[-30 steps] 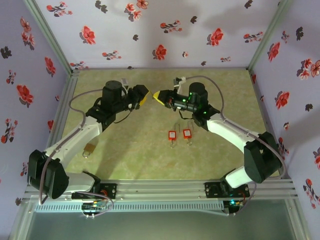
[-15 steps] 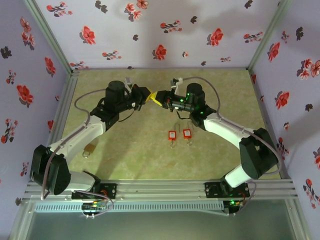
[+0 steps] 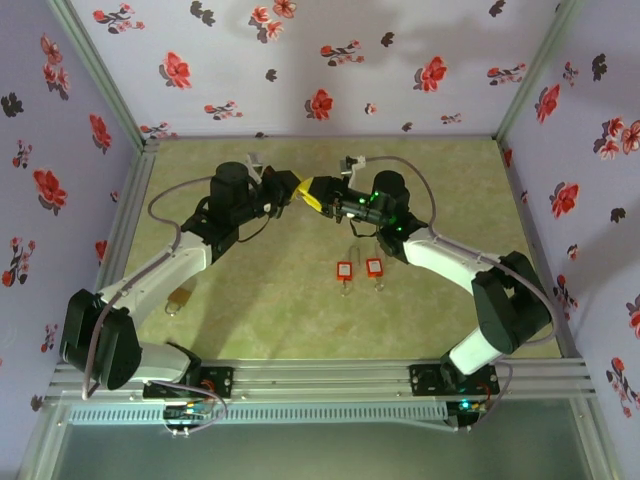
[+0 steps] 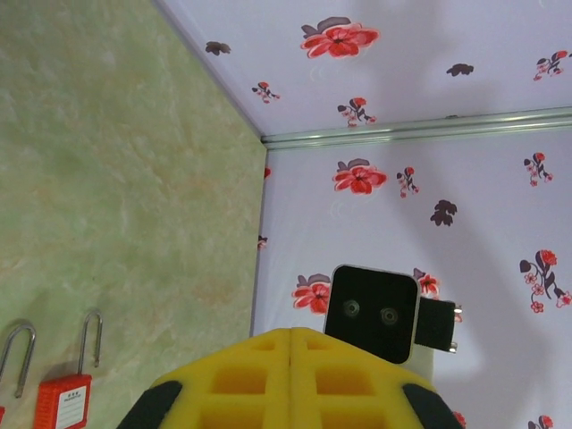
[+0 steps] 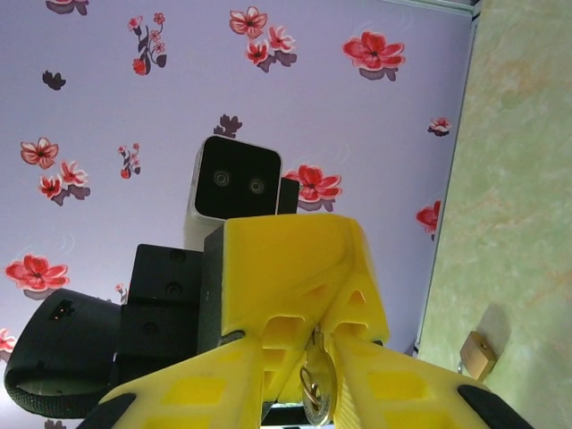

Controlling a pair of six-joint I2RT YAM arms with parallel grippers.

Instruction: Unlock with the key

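The key sits in the slim gap between the right gripper's fingers, which are narrowly parted; whether they pinch it cannot be told. The left gripper, fingers pressed together, meets it tip to tip just above the key. A brass padlock lies on the surface off to the left gripper's side.

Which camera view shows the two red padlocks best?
Top external: both red padlocks lie whole on the table, side by side. The left wrist view cuts them off at its lower left corner.
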